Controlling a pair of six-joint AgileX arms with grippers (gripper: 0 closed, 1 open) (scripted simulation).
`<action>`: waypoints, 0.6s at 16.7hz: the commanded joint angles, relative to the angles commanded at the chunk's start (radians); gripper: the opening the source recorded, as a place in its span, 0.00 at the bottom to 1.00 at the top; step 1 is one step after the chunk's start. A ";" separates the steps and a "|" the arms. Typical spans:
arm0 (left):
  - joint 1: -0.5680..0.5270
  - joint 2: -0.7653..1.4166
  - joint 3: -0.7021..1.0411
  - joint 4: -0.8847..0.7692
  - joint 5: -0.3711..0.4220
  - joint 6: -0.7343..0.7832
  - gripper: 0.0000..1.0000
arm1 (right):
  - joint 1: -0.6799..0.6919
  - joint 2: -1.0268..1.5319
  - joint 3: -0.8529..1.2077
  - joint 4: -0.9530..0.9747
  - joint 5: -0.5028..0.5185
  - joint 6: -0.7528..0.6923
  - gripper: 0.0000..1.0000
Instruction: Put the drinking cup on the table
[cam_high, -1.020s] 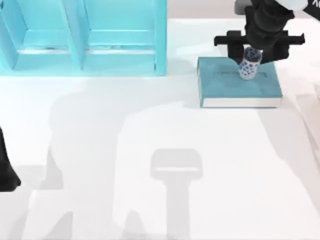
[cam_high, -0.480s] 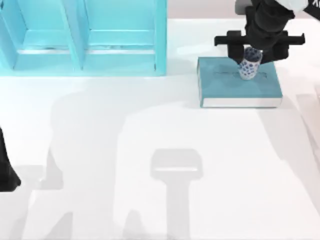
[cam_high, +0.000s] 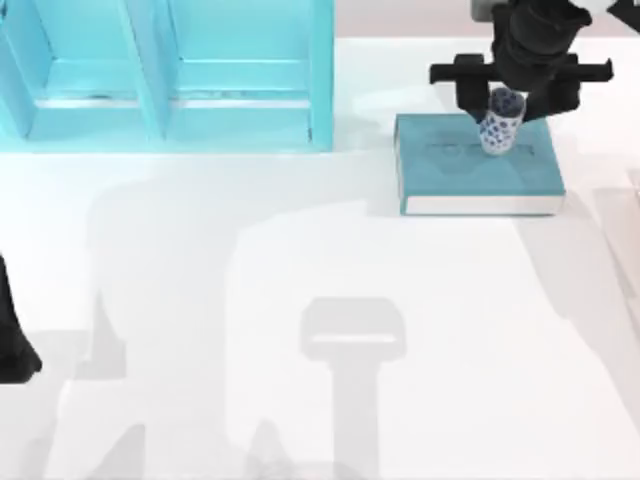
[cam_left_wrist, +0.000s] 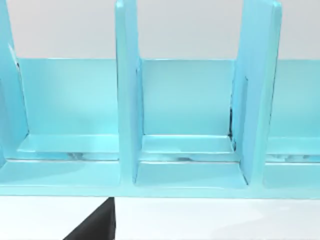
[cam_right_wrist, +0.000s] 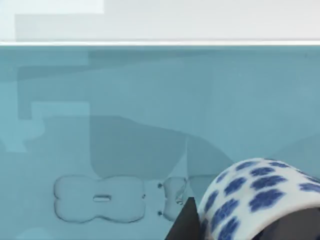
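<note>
The drinking cup (cam_high: 500, 122), white with blue dots, is held tilted in my right gripper (cam_high: 503, 108) over the far part of a teal book (cam_high: 455, 175). The gripper is shut on the cup's upper part. From the right wrist the cup (cam_right_wrist: 260, 197) appears close up, one dark fingertip (cam_right_wrist: 184, 224) beside it and the book's cover (cam_right_wrist: 150, 110) beneath. The white table (cam_high: 300, 290) spreads in front of the book. My left arm (cam_high: 12, 340) is parked at the table's left edge.
A turquoise shelf unit (cam_high: 170, 75) with open compartments stands at the back left, and the left wrist camera faces that shelf unit (cam_left_wrist: 185, 130). The book lies at the back right, close to the shelf's right wall.
The right gripper and the cup have shifted slightly toward the back of the table, the cup rising a little off the book. The left arm has not moved.
</note>
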 joint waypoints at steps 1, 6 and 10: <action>0.000 0.000 0.000 0.000 0.000 0.000 1.00 | 0.001 0.003 0.038 -0.030 0.000 -0.001 0.00; 0.000 0.000 0.000 0.000 0.000 0.000 1.00 | 0.000 0.015 0.180 -0.154 0.000 -0.003 0.00; 0.000 0.000 0.000 0.000 0.000 0.000 1.00 | 0.001 0.014 0.180 -0.154 -0.001 -0.001 0.00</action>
